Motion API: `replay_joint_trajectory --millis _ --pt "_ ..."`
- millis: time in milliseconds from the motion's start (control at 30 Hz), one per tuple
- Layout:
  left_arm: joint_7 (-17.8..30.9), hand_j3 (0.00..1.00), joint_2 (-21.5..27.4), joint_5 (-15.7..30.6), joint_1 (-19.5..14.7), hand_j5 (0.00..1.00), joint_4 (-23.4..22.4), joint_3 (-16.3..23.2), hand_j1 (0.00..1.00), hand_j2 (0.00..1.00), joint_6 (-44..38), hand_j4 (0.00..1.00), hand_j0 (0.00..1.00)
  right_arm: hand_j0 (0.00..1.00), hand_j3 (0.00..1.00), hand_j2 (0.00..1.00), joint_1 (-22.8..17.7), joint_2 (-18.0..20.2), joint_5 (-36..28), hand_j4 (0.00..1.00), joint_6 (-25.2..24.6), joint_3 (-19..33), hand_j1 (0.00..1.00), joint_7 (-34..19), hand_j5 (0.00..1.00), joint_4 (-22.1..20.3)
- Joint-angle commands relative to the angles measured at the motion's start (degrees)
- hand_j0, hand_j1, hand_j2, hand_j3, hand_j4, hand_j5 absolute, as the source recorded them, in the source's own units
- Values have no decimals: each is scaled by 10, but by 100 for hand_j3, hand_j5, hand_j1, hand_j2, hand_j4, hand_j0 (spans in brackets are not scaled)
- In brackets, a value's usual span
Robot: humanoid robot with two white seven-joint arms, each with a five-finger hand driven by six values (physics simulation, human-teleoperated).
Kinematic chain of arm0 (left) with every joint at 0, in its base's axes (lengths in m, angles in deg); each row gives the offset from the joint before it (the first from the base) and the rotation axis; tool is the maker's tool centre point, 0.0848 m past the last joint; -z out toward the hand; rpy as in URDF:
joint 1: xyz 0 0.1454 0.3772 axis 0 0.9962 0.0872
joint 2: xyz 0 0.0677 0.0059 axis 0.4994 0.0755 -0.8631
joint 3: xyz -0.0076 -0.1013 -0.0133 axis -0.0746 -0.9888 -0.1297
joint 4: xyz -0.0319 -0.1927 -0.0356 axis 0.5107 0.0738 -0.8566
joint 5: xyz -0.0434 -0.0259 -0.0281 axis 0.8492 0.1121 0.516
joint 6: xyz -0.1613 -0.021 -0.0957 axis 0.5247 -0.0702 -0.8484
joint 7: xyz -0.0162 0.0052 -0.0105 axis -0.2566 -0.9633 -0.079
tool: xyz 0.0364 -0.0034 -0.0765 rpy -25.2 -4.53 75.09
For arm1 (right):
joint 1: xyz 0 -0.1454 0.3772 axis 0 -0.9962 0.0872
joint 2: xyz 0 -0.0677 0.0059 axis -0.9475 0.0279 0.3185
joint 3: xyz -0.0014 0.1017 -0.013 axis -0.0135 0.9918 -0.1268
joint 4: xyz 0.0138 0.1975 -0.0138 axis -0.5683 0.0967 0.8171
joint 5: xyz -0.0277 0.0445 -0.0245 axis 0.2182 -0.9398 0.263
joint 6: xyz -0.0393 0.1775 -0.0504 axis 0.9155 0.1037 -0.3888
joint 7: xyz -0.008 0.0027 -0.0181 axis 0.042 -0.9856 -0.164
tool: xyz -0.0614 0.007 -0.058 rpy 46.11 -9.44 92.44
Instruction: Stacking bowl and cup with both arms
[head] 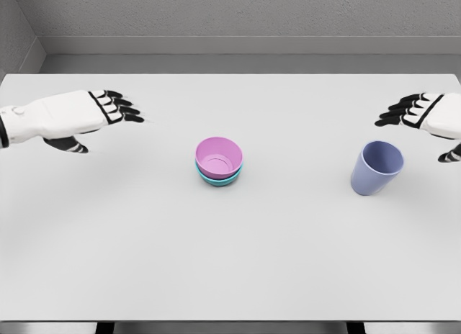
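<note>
A pink bowl [219, 158] sits nested in a teal bowl [218, 178] mid-table [230, 262]; a blue cup [377, 168] stands upright well to their right; the left hand [79, 118] and right hand [425, 116] hover apart, fingers relaxed, holding nothing.

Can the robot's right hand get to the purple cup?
Probably yes. The right hand hovers open just behind and right of the purple cup, which stands upright on the table with nothing between them.
</note>
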Motion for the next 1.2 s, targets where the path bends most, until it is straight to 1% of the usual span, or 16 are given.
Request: replay_joint_trajectory --millis 0,33,100,167,200,233,267,300,333,600,800,867,1033,1100,1167 --pt "-1 100 11 11 0 100 -16 -1 100 100 -1 100 100 100 100 100 0 -2 0 100 -1 -29 100 -5 100 10" --pt "-1 100 16 11 0 100 -20 -3 100 100 -1 100 100 100 100 100 2 -2 1 100 -1 -39 100 -5 100 18" --pt "-1 100 22 12 0 100 -27 -4 100 100 -1 100 100 100 100 100 5 -2 1 100 -1 -50 100 -5 100 17" --pt "-1 100 22 13 0 100 -41 -15 100 100 -1 100 100 100 100 100 16 -3 1 100 -1 -67 100 -5 100 17" --pt "-1 100 22 13 0 100 -41 -15 100 100 -1 100 100 100 100 100 30 -5 1 100 -1 -73 100 -5 100 17" --pt "-1 100 21 13 0 100 -40 -15 100 100 -1 100 100 100 100 100 51 -13 1 100 -1 -89 100 -5 100 18" --pt "-1 100 21 13 0 100 -40 -15 100 100 -1 100 100 100 100 100 80 -21 2 100 -1 -119 100 -5 100 20" --pt "-1 100 21 13 0 100 -39 -15 100 100 -1 100 100 100 100 100 114 -31 2 100 -1 -161 100 -5 100 29" --pt "-1 100 21 13 1 100 -38 -15 100 100 -1 100 100 100 100 100 132 -37 2 100 -1 -182 100 -5 100 38" --pt "-1 100 20 14 2 100 -36 -14 100 100 -1 100 100 100 100 100 134 -36 3 100 -1 -185 100 -5 100 43" --pt "0 100 20 14 2 100 -36 -11 100 100 -1 100 100 100 100 100 128 -34 3 100 -1 -186 100 -5 100 59" --pt "-1 100 20 14 2 100 -36 -11 100 100 -1 100 100 100 100 100 128 -36 3 100 -1 -196 100 -5 100 71" --pt "0 100 20 13 2 100 -34 -9 100 100 -1 100 100 100 100 100 129 -42 3 100 -1 -208 100 -5 100 72" --pt "0 100 20 13 2 100 -34 -9 100 100 -1 100 100 100 100 100 134 -52 3 100 -1 -220 100 -5 100 90" --pt "0 100 20 13 2 100 -34 -8 100 100 -1 100 100 100 100 100 134 -53 3 100 -1 -221 100 -5 100 92"
